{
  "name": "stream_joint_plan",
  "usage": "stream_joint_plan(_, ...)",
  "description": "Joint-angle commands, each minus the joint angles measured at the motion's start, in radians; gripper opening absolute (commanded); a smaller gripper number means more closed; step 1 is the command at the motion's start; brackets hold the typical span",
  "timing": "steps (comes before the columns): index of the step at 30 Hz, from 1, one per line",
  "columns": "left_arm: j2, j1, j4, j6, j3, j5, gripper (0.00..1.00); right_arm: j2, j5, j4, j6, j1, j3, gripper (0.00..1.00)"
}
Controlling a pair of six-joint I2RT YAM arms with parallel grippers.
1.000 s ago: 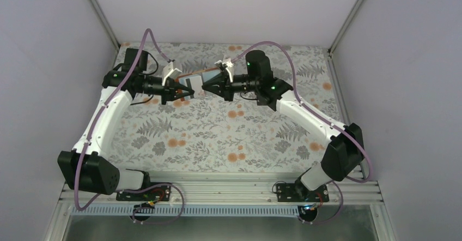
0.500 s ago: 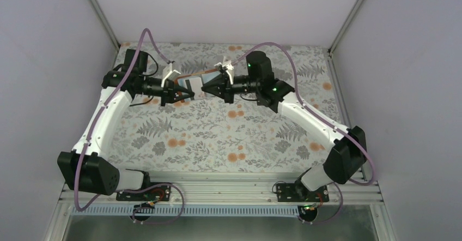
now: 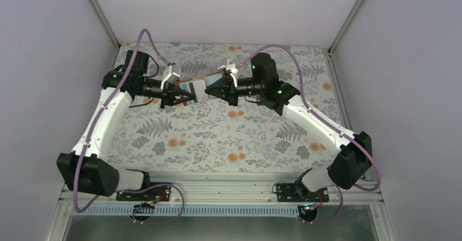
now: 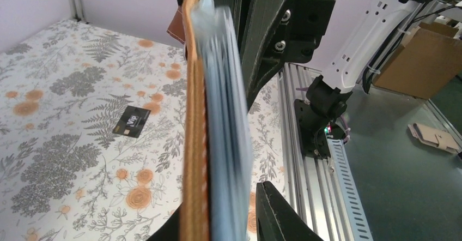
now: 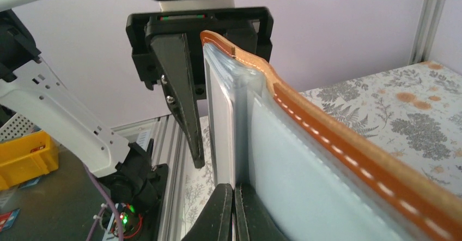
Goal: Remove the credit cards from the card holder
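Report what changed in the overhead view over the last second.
The right gripper drew back toward its own side as the right arm's elbow swung outward. The left gripper eased slightly toward the front and loosened around the holder. The gap between them widened, spreading the card holder. Unchanged: the right gripper stays clamped on the holder, held above the table; nothing was released.

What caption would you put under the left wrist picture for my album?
Left end effector has its fingers parted around the card holder edge-on; a black card lies on the floral table beyond.
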Motion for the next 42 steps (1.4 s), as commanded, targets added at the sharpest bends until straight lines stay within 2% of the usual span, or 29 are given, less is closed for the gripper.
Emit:
stream_joint_plan(1,-0.02,0.003,-0.014,0.059,0.025,0.057,0.21,-0.031,-0.02,-0.083,-0.072,-0.009,0.033,0.04)
stream_joint_plan(3,-0.021,0.003,-0.021,0.068,0.027,0.059,0.21,-0.03,0.005,-0.107,-0.08,-0.009,0.042,0.04)
stream_joint_plan(6,-0.019,0.003,-0.005,0.051,0.023,0.052,0.27,-0.027,0.002,-0.12,-0.081,-0.01,0.051,0.04)
stream_joint_plan(9,-0.017,0.003,0.001,0.045,0.018,0.048,0.26,-0.022,-0.021,-0.123,-0.079,-0.01,0.061,0.04)
stream_joint_plan(14,-0.019,0.003,0.006,0.043,0.013,0.038,0.16,-0.042,-0.006,-0.137,-0.093,-0.016,0.06,0.04)
stream_joint_plan(16,-0.017,0.003,0.012,0.034,0.013,0.034,0.05,-0.046,-0.005,-0.143,-0.095,-0.02,0.06,0.04)
stream_joint_plan(20,-0.016,0.003,0.021,0.025,0.012,0.029,0.02,-0.052,0.089,-0.122,-0.06,-0.021,0.05,0.14)
stream_joint_plan(25,-0.017,0.003,0.009,0.043,0.012,0.038,0.02,-0.053,0.151,-0.05,-0.006,-0.017,0.022,0.16)
stream_joint_plan(37,-0.007,0.003,0.021,0.031,0.009,0.036,0.02,-0.009,0.19,-0.063,-0.028,0.017,0.025,0.21)
stream_joint_plan(39,-0.008,0.003,0.021,0.03,0.01,0.036,0.02,-0.004,0.188,-0.073,-0.038,0.019,0.024,0.25)
stream_joint_plan(42,-0.004,0.003,0.021,0.029,0.01,0.036,0.02,-0.008,0.134,-0.105,-0.102,0.021,0.018,0.35)
